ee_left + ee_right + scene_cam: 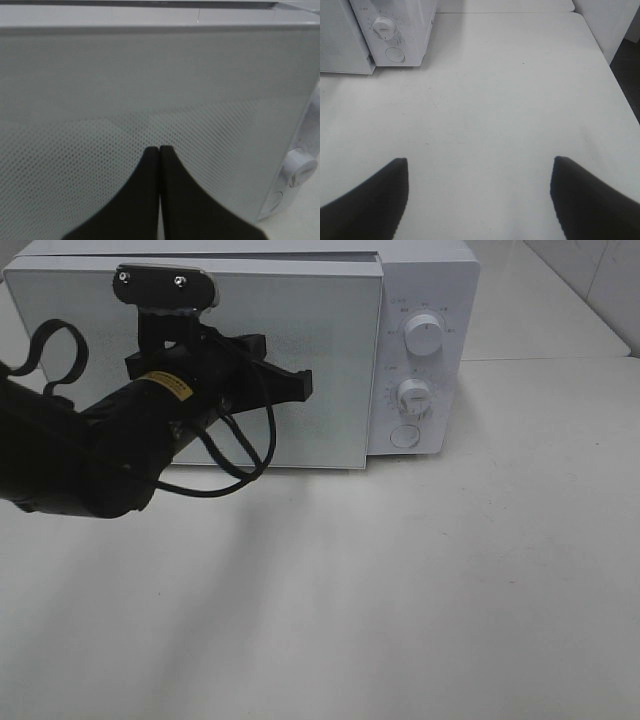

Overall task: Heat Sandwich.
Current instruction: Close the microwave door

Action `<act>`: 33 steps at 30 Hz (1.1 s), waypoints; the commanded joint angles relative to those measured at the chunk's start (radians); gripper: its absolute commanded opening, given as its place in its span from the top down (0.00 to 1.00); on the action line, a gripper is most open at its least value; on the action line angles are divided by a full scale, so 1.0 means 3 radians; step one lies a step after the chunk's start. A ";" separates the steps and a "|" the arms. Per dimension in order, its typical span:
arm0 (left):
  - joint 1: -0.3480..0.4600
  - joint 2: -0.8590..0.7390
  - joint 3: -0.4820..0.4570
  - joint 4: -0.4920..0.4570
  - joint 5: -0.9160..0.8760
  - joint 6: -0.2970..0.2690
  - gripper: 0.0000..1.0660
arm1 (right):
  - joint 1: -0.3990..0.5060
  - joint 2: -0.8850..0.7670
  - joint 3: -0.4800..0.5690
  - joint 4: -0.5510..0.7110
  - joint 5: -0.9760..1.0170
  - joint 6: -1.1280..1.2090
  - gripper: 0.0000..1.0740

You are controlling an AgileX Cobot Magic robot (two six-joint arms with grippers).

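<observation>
The sandwich is out of view. A white microwave stands at the back of the table with its frosted door slightly ajar. My left gripper hovers just in front of the door's middle, shut with nothing between its fingers; in the left wrist view the gripper points straight at the dotted door panel. I cannot tell whether the tips touch the door. My right gripper stands open and empty over bare table, well to the right of the microwave.
The microwave's control panel has two knobs and a round button. The white table stretches in front. A table edge and a dark gap lie at the far right.
</observation>
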 commanded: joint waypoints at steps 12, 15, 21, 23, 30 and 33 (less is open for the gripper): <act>-0.0023 0.0313 -0.0813 -0.0617 0.0327 0.0463 1.00 | -0.0027 -0.0093 0.0003 0.0013 -0.0047 -0.0023 0.30; -0.0023 0.0347 -0.0880 -0.0630 0.0333 0.0463 1.00 | -0.0027 -0.0093 0.0003 0.0013 -0.0047 -0.0023 0.30; -0.0023 0.0490 -0.1110 -0.0837 0.0347 0.0613 1.00 | -0.0027 -0.0093 0.0003 0.0013 -0.0047 -0.0023 0.30; -0.0023 0.0497 -0.1127 -0.0930 0.0350 0.0657 1.00 | -0.0027 -0.0093 0.0003 0.0013 -0.0047 -0.0023 0.30; -0.0023 0.0497 -0.1130 -0.1020 0.0463 0.0773 1.00 | -0.0027 -0.0093 0.0003 0.0013 -0.0047 -0.0023 0.30; -0.0023 0.0493 -0.1130 -0.1020 0.0473 0.0773 1.00 | -0.0027 -0.0093 0.0003 0.0013 -0.0047 -0.0023 0.30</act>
